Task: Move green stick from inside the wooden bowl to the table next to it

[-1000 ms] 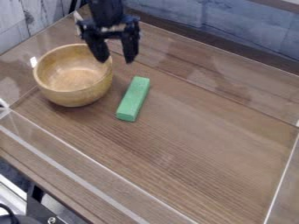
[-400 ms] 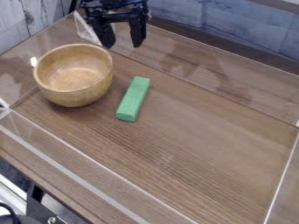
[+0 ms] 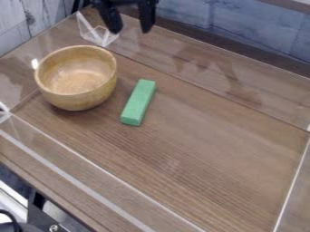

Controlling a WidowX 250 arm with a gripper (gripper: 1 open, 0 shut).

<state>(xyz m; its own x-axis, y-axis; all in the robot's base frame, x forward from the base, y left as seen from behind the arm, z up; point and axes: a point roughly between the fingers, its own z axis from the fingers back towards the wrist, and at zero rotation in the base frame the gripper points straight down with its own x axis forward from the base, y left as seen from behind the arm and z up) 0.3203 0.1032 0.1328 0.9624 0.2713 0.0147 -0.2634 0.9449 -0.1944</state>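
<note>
The green stick [image 3: 138, 102] lies flat on the wooden table [image 3: 206, 145], out of the bowl and just to its right, with a narrow strip of bare wood between the two. It runs lengthwise from near to far, its far end leaning a little to the right. The wooden bowl [image 3: 76, 79], round and pale tan with a thick smooth rim, sits upright on the left part of the table, and I can see down to its bare inside. Beyond the bowl, at the far side, the dark gripper [image 3: 119, 29] hangs above the tabletop, cut off by the top of the view. Its jaws are released and spread apart, with nothing held between them, and they are well apart from the stick. Close by on the left, some crumpled clear plastic [image 3: 94, 29] catches the light. Over at the near left corner, black cables [image 3: 27, 204] lie bunched beyond the table's edge.
</note>
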